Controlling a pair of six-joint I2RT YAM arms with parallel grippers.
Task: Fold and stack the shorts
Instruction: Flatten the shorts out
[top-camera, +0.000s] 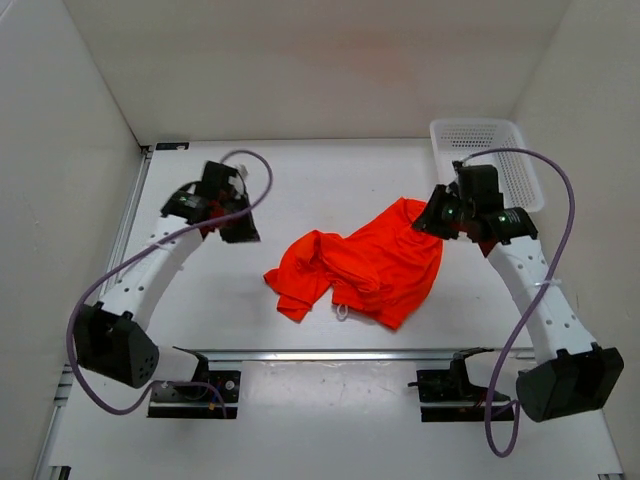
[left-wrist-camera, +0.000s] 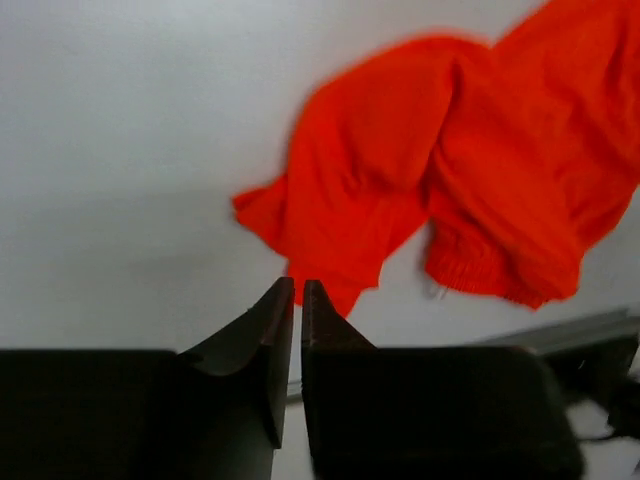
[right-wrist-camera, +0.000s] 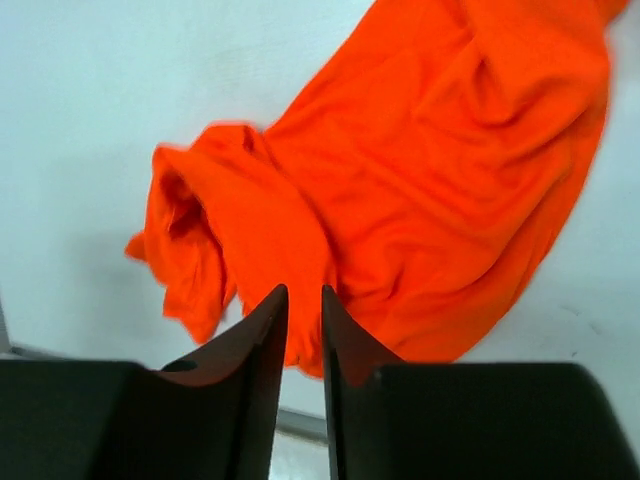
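The shorts (top-camera: 358, 265) lie crumpled in the middle of the desk (top-camera: 300, 180), a bright orange-red heap. One side is bunched toward my left, the wider part is spread toward my right, and a small white loop of the drawstring (top-camera: 342, 312) shows at the near edge.

My right claw (top-camera: 430, 218) hangs over the far right corner of the fabric. Its jaws are nearly closed and hold nothing. I cannot tell if it touches the cloth. My left claw (top-camera: 235, 215) is well apart from the shorts, on the left, with its jaws pressed almost together and also empty.

I judge that the folding is not yet begun and the step in hand is to spread the shorts flat. For the next move, both claws must open, come down on two corners and pull them apart.

The desk is plain white with a metal rail (top-camera: 330, 354) along the near side. A white basket (top-camera: 490, 140) stands at the far right corner. White walls (top-camera: 60, 120) close the space.
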